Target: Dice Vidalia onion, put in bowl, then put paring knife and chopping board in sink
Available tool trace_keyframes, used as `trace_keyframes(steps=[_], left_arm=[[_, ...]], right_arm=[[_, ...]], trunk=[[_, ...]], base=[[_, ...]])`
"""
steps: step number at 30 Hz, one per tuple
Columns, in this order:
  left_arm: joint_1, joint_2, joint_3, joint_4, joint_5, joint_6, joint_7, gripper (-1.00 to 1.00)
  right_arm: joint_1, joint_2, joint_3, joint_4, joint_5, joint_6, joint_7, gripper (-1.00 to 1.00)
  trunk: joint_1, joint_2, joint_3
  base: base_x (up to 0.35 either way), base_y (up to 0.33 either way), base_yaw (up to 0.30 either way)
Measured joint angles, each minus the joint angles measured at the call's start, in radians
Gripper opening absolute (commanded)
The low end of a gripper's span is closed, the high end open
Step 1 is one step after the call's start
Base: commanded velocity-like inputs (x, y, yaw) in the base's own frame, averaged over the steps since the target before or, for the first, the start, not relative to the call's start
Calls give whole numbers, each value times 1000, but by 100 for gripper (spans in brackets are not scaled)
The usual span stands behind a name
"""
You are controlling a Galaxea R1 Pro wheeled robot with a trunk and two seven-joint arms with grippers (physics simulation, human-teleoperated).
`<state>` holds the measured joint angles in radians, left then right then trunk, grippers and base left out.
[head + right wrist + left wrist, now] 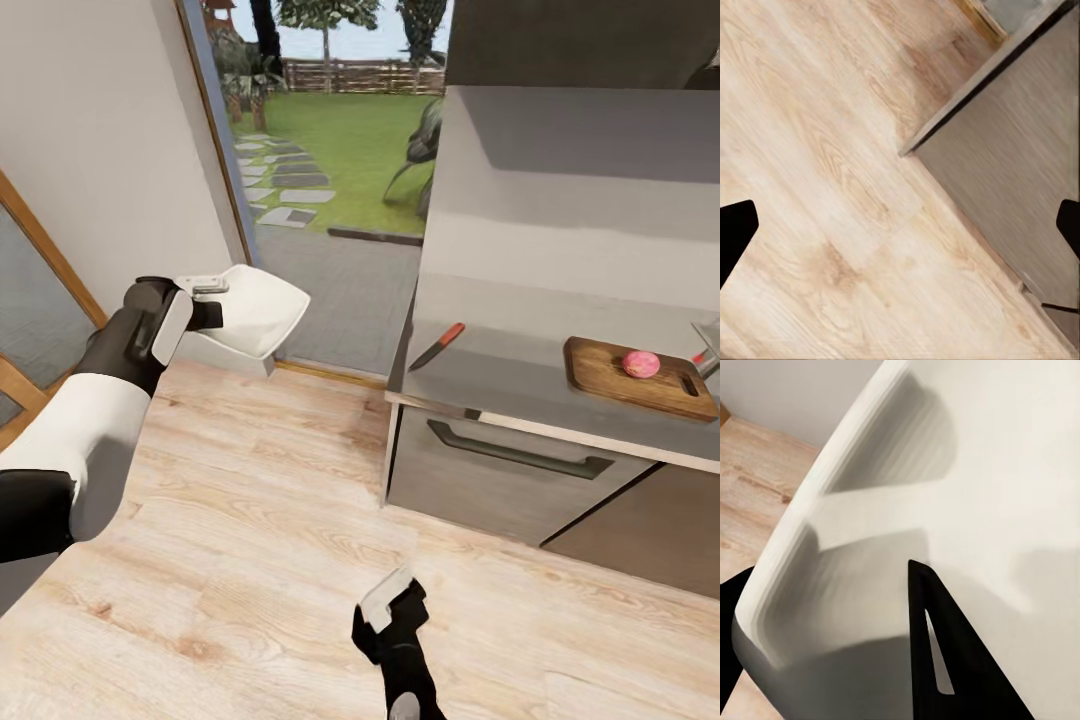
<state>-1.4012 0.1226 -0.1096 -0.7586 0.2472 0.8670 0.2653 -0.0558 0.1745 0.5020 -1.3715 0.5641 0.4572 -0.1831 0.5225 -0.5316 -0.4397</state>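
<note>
At left in the head view, the left gripper (212,300) holds the bowl (258,310) raised above the pale wood-plank floor (250,520), its fingers clamped on the rim at the dish's near-left edge. The left wrist view shows one dark finger (945,660) lying across the glossy white inner surface of the bowl, whose rim curves upward. Lower centre, the right gripper (392,605) hangs over the floor, its fingers (735,232) spread wide apart at opposite edges of the right wrist view, with nothing between them. To the right, the smooth grey tabletop (520,350) over a steel-fronted drawer (500,470) carries the paring knife (437,347), red-handled and dark-bladed, near its left corner. Farther right lies the chopping board (620,385), brown, grained, round-cornered, with the pinkish round onion (641,364) resting on it.
</note>
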Motion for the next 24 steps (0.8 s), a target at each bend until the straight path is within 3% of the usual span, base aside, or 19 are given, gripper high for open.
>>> trace_keyframes(steps=[3,8,10,14,15,24], left_arm=[[0,0,0,21,0,-1,-1,-100],[0,-2,1,63,2,-6,-2,-100],[0,-2,1,63,1,-7,-2,-100],[0,-3,1,67,2,-8,-2,-100],[0,-3,1,72,2,-8,-3,-100],[0,-4,-1,74,3,-8,-7,-100]], right_arm=[[0,0,24,-71,-9,31,0,100],[0,0,30,-200,-18,42,-33,100],[-1,0,30,-221,-18,42,-94,100],[-9,0,32,-242,-16,39,-390,100],[-73,0,33,-246,-11,40,-514,100],[-312,0,22,-247,-13,43,-559,100]], trunk=[[0,0,0],[0,0,0],[0,0,0],[0,0,0],[0,0,0],[0,0,0]], base=[[0,0,0],[0,0,0],[0,0,0],[0,0,0],[0,0,0],[0,0,0]])
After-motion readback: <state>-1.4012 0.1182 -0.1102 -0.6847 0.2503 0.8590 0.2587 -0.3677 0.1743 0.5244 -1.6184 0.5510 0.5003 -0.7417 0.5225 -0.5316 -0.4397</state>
